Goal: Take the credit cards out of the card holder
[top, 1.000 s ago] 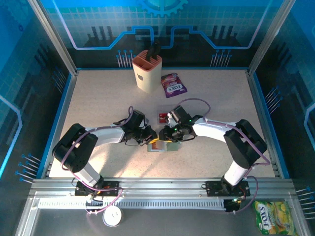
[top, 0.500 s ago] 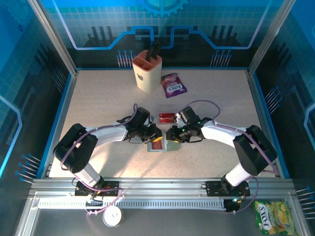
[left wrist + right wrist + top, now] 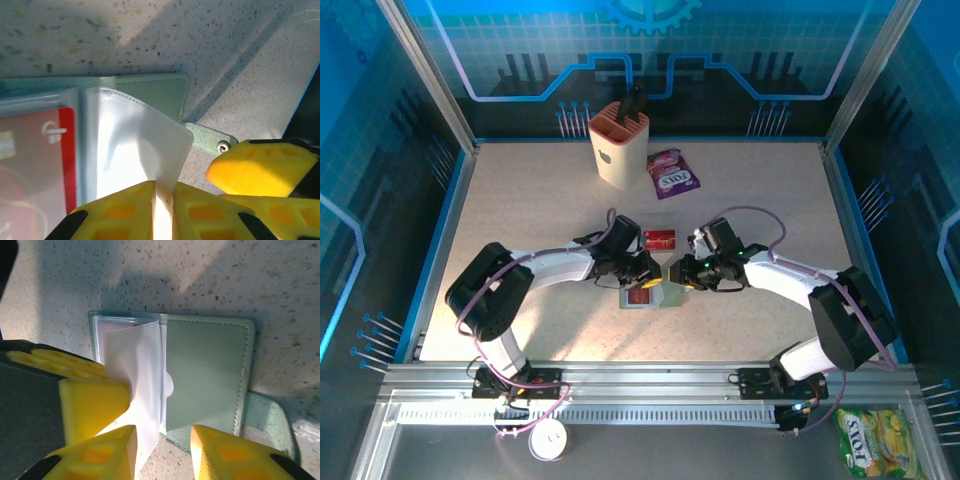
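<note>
Table (image 3: 520,200): speckled top under both sets of fingers.
Card holder (image 3: 207,375): lies open and flat just ahead of the right fingertips. Its grey-green cover is face up and its snap tab (image 3: 207,140) sticks out beside the left fingers.
Left gripper (image 3: 162,192): fingers slightly apart around the free edge of the clear sleeve (image 3: 135,145), lifting it off the page.
Right gripper (image 3: 162,440): fingers spread, holding nothing, straddling the near edge of the cover and the sleeve's corner.
Red card (image 3: 35,165): inside a pocket, beyond and to the left of the left fingertips.
Loose red card (image 3: 660,238): on the table just beyond both grippers, apart from the holder.
Handling, holder: likely light and soft-hinged, so it should slide or lift unless one gripper pins the cover.
Handling, sleeve: thin, floppy and glossy, so it probably slips from a light pinch.
Handling, cards: thin, stiff and slick, with little to grab while flat.
Where to grip: probably the card's short edge at the pocket mouth or the rounded notch, pulling along the pocket.
</note>
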Available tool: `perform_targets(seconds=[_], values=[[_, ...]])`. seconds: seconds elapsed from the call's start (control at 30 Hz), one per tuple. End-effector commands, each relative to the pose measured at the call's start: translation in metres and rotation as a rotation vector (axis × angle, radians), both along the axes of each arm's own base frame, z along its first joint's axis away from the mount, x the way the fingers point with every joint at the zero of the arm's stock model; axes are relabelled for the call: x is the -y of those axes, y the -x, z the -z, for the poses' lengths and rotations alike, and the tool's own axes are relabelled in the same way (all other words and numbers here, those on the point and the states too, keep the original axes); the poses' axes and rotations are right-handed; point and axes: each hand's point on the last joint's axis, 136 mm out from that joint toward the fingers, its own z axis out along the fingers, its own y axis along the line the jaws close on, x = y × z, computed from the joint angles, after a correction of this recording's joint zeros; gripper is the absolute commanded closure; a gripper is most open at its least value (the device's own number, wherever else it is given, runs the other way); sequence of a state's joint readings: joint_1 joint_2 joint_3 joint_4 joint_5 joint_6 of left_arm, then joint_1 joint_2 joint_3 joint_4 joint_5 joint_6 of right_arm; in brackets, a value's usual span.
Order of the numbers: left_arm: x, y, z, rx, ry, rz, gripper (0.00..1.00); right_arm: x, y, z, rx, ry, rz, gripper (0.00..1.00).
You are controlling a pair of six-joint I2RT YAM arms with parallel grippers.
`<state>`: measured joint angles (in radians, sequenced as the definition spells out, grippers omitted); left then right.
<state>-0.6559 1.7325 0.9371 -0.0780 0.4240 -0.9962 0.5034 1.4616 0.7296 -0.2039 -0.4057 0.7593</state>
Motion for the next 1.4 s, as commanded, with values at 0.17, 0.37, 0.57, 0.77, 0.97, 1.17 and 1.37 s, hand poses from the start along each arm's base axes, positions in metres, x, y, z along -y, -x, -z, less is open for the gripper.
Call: perform_targets(seconds=[0.17, 0.37, 0.57, 0.77, 0.97, 1.17, 1.37], values=[[0.017, -0.004, 0.000, -0.003, -0.005, 0.037, 0.75, 0.011, 0.003, -0.005, 0.010, -0.015, 0.005, 0.65], [0.018, -0.008, -0.006, 0.017, -0.006, 0.042, 0.71, 0.006, 0.000, -0.009, 0.003, -0.035, -0.004, 0.65], [0.011, -0.009, -0.009, 0.032, -0.004, 0.038, 0.70, 0.000, -0.005, -0.013, 0.005, -0.037, -0.010, 0.65], [-0.011, -0.012, -0.010, 0.038, 0.007, 0.006, 0.71, -0.011, -0.003, -0.010, -0.012, -0.011, -0.030, 0.65], [-0.033, -0.011, -0.008, 0.041, 0.023, -0.021, 0.74, -0.028, -0.004, -0.005, -0.027, 0.019, -0.061, 0.65], [-0.055, -0.010, -0.003, 0.037, 0.036, -0.062, 0.76, -0.051, -0.007, -0.002, -0.038, 0.037, -0.096, 0.65], [-0.067, -0.010, 0.007, 0.027, 0.031, -0.082, 0.78, -0.069, -0.004, 0.005, -0.063, 0.052, -0.136, 0.64]])
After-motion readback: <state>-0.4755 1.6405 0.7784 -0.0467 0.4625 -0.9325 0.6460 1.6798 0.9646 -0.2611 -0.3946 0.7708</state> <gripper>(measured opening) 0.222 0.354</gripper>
